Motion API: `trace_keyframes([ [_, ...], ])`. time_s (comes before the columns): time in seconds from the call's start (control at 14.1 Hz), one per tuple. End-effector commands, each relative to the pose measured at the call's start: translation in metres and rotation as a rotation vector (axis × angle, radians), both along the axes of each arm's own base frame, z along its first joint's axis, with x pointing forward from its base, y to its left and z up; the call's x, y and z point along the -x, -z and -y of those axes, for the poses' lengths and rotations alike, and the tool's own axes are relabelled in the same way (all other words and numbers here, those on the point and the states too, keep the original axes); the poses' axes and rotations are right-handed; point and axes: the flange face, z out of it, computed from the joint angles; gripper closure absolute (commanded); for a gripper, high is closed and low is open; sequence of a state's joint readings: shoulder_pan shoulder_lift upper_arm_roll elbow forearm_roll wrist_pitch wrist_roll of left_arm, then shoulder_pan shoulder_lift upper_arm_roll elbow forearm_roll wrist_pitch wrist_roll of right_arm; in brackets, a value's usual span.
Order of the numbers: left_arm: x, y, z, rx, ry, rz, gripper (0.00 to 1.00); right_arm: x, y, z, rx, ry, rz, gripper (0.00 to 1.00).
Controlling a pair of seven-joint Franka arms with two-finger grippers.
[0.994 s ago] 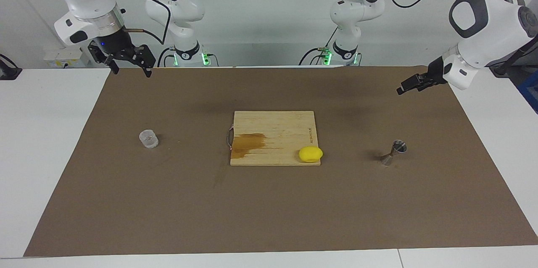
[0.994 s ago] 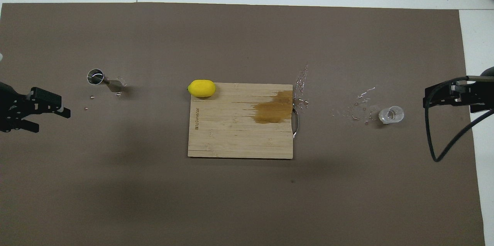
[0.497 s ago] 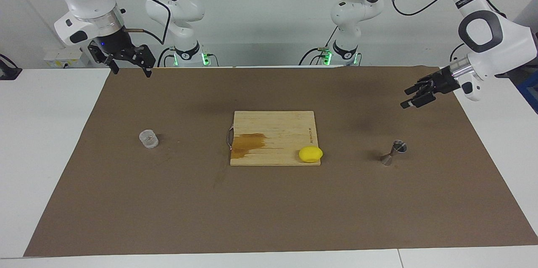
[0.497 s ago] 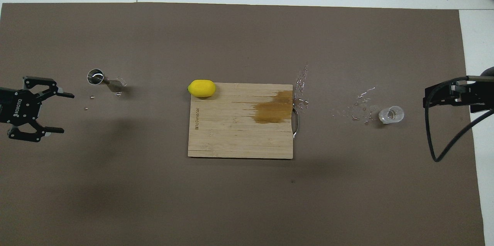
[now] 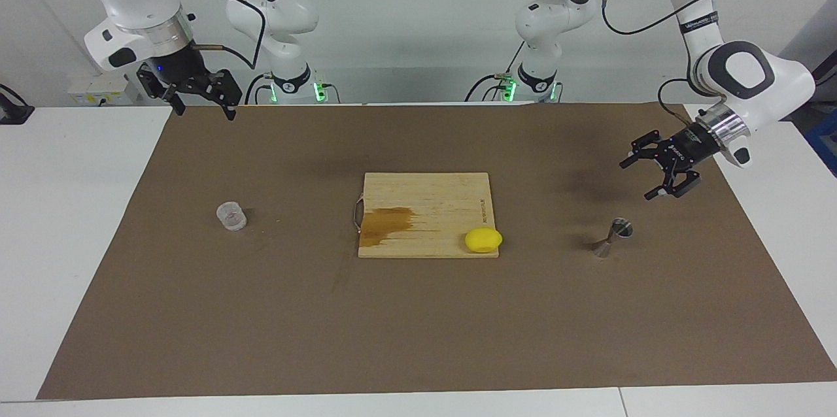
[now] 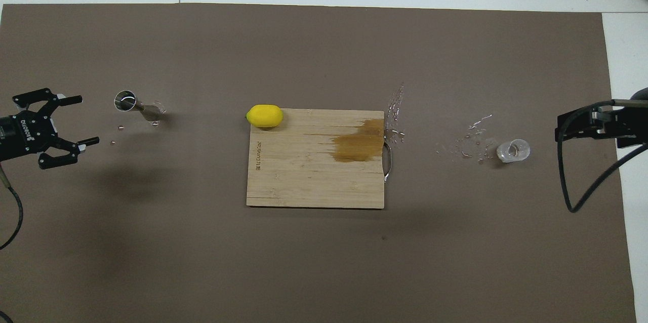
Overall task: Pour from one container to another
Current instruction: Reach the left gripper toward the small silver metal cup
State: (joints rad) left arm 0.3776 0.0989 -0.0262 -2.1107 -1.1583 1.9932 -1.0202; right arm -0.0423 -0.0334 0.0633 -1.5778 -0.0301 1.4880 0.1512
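The clear cup stands on the brown mat toward the right arm's end; it also shows in the overhead view. The steel hourglass jigger stands on the mat toward the left arm's end, and in the overhead view its open mouth faces up. My left gripper is open and empty, up in the air over the mat beside the jigger, not touching it; the overhead view shows its fingers pointing toward the jigger. My right gripper is open and empty, held high over the mat's edge at the right arm's end, and waits.
A wooden cutting board lies mid-table with a wet brown stain and a yellow lemon on its corner. Water drops lie on the mat beside the cup, and a few near the jigger.
My left gripper has come down and swung in toward the jigger, turning its wrist so the open fingers face it. The right arm, cup and jigger have not moved.
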Motion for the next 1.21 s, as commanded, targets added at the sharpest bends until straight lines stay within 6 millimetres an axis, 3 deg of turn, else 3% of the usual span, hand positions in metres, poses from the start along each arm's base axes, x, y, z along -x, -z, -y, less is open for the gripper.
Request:
trace_keyframes([
  [0.0, 0.007, 0.034, 0.000, 0.084, -0.178, -0.042, 0.00, 0.005, -0.006, 0.003, -0.009, -0.020, 0.003, 0.00],
  [0.5, -0.010, 0.059, 0.038, 0.170, -0.299, -0.026, 0.00, 0.005, -0.006, 0.003, -0.009, -0.018, 0.003, 0.00],
  [0.71, -0.011, 0.075, 0.041, 0.159, -0.294, -0.003, 0.00, 0.005, -0.005, 0.003, -0.009, -0.020, 0.002, 0.00],
  [1.14, -0.012, 0.083, 0.052, 0.166, -0.308, -0.002, 0.05, 0.005, -0.005, 0.003, -0.009, -0.020, 0.002, 0.00],
])
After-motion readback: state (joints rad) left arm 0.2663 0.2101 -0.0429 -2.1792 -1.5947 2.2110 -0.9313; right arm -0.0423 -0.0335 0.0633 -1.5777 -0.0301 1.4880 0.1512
